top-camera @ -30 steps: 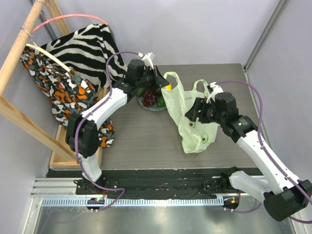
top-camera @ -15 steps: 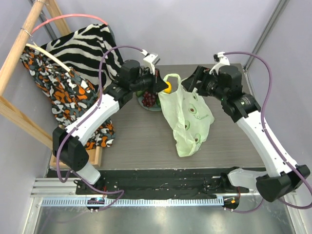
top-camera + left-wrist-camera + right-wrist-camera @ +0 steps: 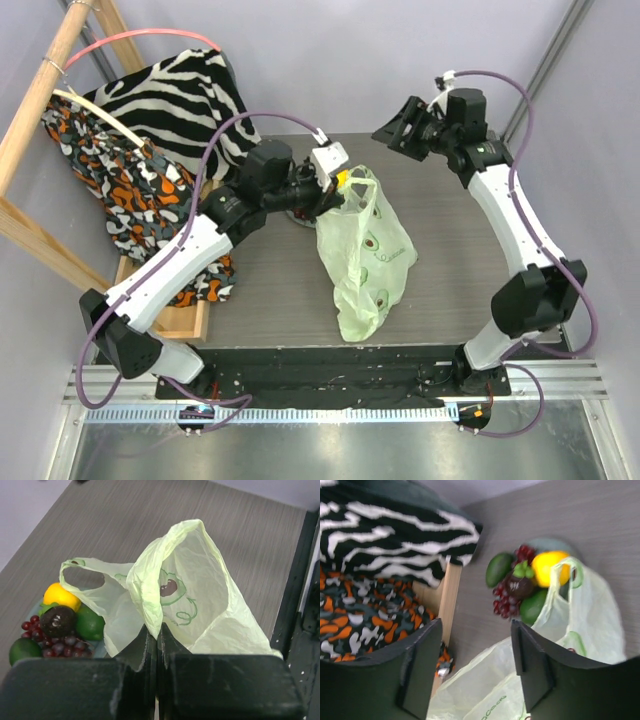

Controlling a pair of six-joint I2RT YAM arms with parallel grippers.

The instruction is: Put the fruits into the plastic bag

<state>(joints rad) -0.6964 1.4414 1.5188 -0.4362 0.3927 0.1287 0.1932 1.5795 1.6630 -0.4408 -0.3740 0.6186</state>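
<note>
My left gripper is shut on the top edge of the pale green plastic bag and holds it up, so the bag hangs down to the table. In the left wrist view the lemon, dark round fruit, lime, grapes and avocado lie together beside the bag. In the top view only the lemon and some grapes show, next to my left gripper. My right gripper is open and empty, raised over the table's far side; its view looks down on the fruits and the bag.
The fruits sit on a grey-blue plate. A zebra-striped cloth and an orange patterned cloth hang on a wooden frame left of the table. The table's black near edge runs beside the bag.
My right gripper left the bag, rising and swinging to the far side of the table. My left gripper moved up and nearer with the bag, which now hangs from it alone.
</note>
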